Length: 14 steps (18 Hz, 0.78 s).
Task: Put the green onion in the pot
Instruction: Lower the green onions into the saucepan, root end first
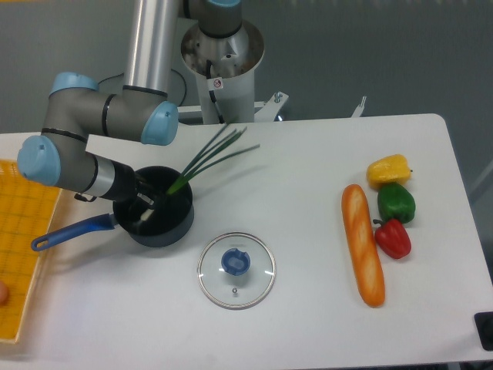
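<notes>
The pot (182, 220), a small dark saucepan with a blue handle (68, 232), stands at the left of the white table. My gripper (143, 205) reaches down inside it from the left. Its dark fingers are hard to make out against the pot's dark inside. The green onion (209, 159) has its whitish root end down in the pot by my fingertips. Its stalk crosses the pot's right rim, and its thin green leaves fan up and right over the table. The gripper looks slightly open around the lower stalk.
A round glass lid (236, 270) with a blue knob lies just in front of the pot. At the right are a baguette (363, 243) and yellow (388, 169), green (396, 202) and red (393, 237) peppers. A yellow tray (21, 254) sits at the left edge.
</notes>
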{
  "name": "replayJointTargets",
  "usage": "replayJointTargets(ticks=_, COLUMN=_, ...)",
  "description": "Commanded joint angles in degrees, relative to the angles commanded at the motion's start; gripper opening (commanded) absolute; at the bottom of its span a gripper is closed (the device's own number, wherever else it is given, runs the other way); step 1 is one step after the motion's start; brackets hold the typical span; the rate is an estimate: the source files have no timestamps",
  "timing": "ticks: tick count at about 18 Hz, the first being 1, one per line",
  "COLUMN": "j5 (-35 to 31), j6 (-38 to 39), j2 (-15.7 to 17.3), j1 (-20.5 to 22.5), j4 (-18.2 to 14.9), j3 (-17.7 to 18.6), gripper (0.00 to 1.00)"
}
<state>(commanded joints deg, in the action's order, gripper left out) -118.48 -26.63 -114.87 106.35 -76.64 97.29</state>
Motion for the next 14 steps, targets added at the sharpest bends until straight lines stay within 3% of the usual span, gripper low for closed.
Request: replayJointTargets(ticks=14, j5=-1.23, j6=-0.18, j2=0.35, j1=0.0, j4=-0.09, j3=-0.35, gripper=0.44)
